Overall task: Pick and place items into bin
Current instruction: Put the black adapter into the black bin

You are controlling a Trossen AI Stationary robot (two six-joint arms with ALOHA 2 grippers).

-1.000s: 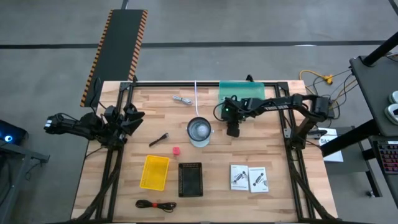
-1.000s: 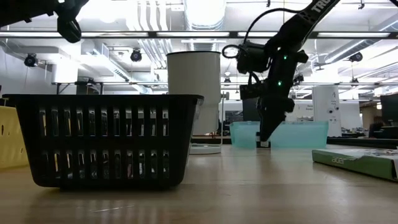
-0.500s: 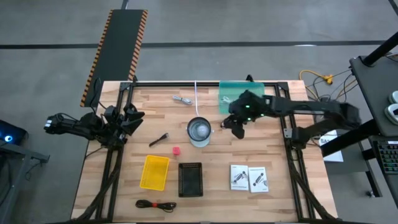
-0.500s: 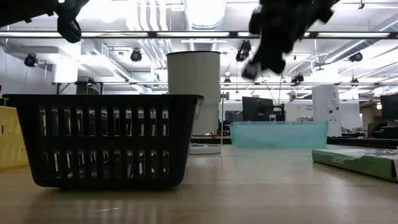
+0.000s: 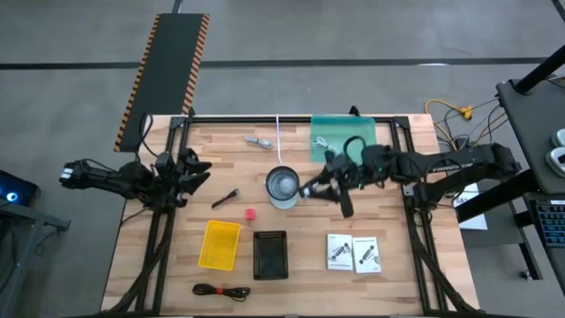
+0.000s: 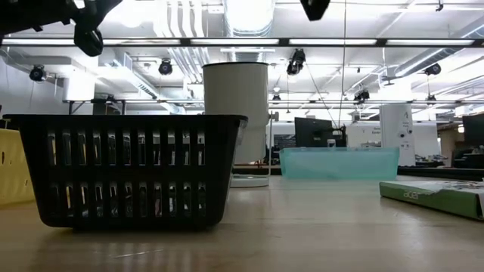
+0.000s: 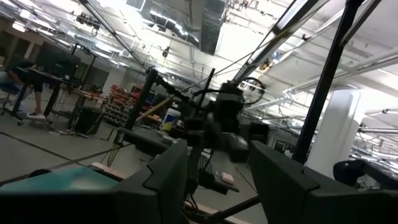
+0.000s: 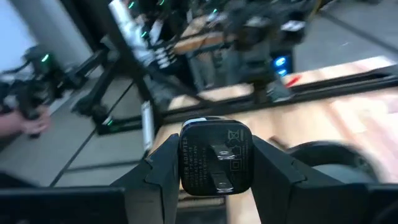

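Much higher over the surface [image 5: 397,231] than a second ago: rising off the wood and swinging with the right pincer [image 5: 342,201] up out of the low view. Leaving the teal bin [image 5: 342,139] just behind that pincer, and passing close beside the metal cup [image 5: 284,185]. Clamping the black plug adapter [image 8: 215,163] squarely between both fingers, so carrying now rather than fetching, and probably needing a bin underneath before letting go. Idling with the left pincer [image 5: 190,170], fingers apart, far across the surface from the right pincer.
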